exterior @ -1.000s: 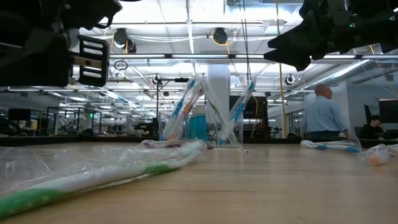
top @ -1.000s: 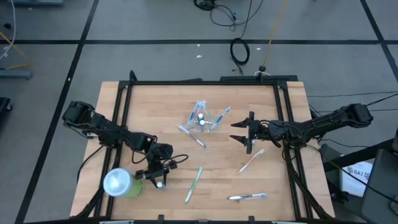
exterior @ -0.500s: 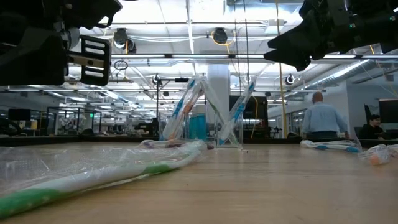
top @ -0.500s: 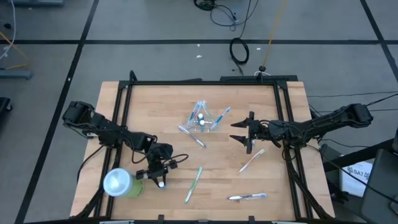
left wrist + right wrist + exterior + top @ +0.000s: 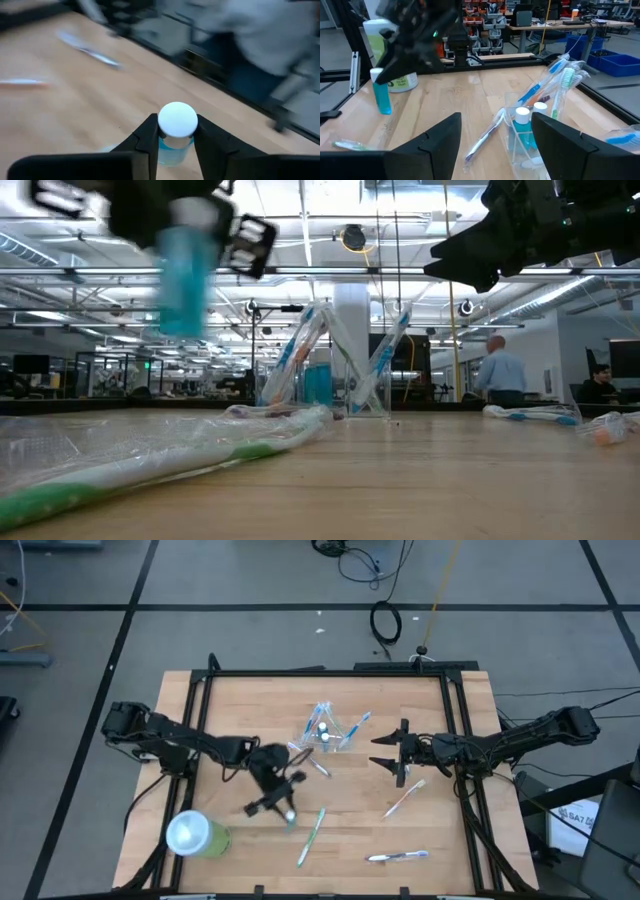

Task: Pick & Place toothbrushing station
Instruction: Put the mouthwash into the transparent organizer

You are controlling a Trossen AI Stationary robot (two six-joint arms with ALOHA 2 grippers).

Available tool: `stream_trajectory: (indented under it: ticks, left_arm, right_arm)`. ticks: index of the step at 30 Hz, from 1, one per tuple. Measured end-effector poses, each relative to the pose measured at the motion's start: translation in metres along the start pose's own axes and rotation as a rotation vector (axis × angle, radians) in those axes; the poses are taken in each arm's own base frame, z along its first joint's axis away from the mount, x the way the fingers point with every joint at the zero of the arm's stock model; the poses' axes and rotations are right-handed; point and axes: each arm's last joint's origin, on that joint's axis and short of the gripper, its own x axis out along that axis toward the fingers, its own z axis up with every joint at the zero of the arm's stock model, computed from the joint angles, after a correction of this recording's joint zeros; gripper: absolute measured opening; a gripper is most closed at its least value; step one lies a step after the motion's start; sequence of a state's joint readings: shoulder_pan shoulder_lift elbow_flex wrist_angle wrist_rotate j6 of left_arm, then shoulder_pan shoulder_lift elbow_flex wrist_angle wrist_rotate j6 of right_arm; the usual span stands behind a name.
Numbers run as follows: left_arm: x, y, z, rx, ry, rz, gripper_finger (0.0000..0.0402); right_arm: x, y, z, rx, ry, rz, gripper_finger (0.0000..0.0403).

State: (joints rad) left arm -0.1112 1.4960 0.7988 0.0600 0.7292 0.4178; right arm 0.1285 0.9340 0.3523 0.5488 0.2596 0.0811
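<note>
The clear cup [image 5: 325, 730] stands at the table's far middle and holds blue toothbrushes and white-capped tubes; it also shows in the right wrist view [image 5: 530, 135]. My left gripper [image 5: 283, 810] hovers near the table's middle, shut on a small blue tube with a white cap [image 5: 176, 131]. The tube also shows in the low view [image 5: 185, 275] and the right wrist view [image 5: 382, 97]. My right gripper [image 5: 380, 751] is open and empty, right of the cup. Loose toothbrushes lie flat on the table: a green one [image 5: 312, 833], a pink one [image 5: 405, 797] and a blue one [image 5: 397, 857]. My left gripper pinches the small blue tube between its two fingers [image 5: 150, 136], just under the white cap [image 5: 177, 119]. The fingers come from above, slanting down. The tube hangs upright, cap up, below the gripper and clear of the table [image 5: 383, 102].
A lime-green tumbler with a pale round top [image 5: 195, 835] stands at the near left. A wrapped toothbrush [image 5: 308, 758] lies just near of the cup. A black frame [image 5: 330, 672] runs round the table. A person [image 5: 497, 375] stands in the room beyond.
My left gripper has swung from beside the lime-green tumbler toward the table's right and far side, toward the cup, turning as it went. It carries the blue tube, which now hangs clear of the table. My right gripper has kept still.
</note>
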Motion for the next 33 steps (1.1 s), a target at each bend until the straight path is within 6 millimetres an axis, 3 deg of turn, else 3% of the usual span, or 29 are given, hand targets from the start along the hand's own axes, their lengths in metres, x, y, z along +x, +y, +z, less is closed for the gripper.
stream_trajectory:
  ticks: [8,15,25,33]
  left_arm:
    - [-0.047,0.057,0.035,-0.002,0.011,0.488,0.0094]
    - [-0.079,0.086,0.022,-0.169,0.016,0.728,0.0101]
    - [-0.079,0.115,-0.005,-0.259,0.009,0.819,0.0094]
    - [-0.076,0.123,-0.019,-0.285,0.031,0.813,0.0094]
  right_arm:
    - [0.001,-0.003,0.0,0.004,-0.001,-0.018,0.0233]
    - [0.001,-0.003,-0.001,0.003,0.007,-0.018,0.0233]
    - [0.001,-0.004,-0.002,-0.018,0.021,-0.019,0.0233]
    - [0.001,-0.004,-0.002,-0.02,0.028,-0.02,0.0233]
